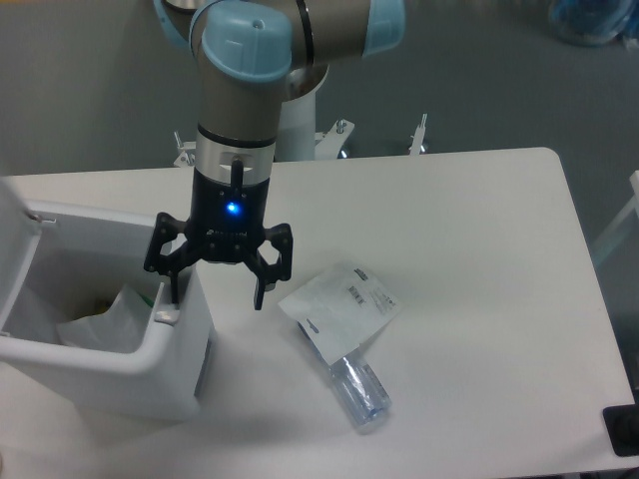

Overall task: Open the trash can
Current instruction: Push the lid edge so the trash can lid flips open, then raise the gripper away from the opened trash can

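Note:
The trash can (pixel 150 364) is a large white boxy bin at the table's left front. Its lid (pixel 18 249) stands raised at the far left, so the inside shows, with a crumpled white liner or paper (pixel 100 324) in it. My gripper (pixel 218 292) points down over the bin's right rim with its jaws spread wide and nothing between them. The left fingertip (pixel 176 289) is at a small catch on the rim; I cannot tell whether they touch. The right fingertip (pixel 261 295) hangs over the table beside the bin.
A flat white packet (pixel 339 299) lies on the white table (pixel 479 249) just right of the gripper, partly over a clear plastic bottle (pixel 359 391) nearer the front. A black object (pixel 623 431) sits at the front right corner. The arm's base (pixel 300 130) stands behind.

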### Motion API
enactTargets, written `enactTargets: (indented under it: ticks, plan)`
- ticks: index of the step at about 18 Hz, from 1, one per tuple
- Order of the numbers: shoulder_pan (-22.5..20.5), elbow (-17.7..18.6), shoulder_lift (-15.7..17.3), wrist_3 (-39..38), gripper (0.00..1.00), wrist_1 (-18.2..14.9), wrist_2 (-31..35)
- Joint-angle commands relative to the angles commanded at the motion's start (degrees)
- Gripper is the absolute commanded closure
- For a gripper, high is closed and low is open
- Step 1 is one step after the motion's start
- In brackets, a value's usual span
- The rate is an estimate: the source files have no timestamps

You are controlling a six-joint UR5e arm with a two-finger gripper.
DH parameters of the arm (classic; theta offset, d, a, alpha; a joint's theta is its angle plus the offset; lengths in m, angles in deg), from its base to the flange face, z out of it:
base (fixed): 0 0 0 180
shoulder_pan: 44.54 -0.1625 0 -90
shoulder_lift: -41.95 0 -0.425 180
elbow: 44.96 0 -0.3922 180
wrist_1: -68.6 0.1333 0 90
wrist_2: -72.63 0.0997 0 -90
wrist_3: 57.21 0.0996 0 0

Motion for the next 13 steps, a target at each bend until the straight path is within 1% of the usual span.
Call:
enactTargets:
  ticks: [2, 5, 7, 10, 13]
  plan:
    - [-0.2, -1.6, 0.3, -0.1, 0.00, -0.2, -0.1]
    - [-1.0, -2.1, 1.4, 0.4, 0.00, -0.2, -0.2]
    - [-2.2, -2.7, 2.4, 1.9, 0.00, -0.2, -0.2]
    - [-4.1, -4.5, 2.6, 4.9, 0.00, -0.1, 0.0]
    - [-5.6, -5.0, 2.6, 7.5, 0.00, -0.3, 2.5]
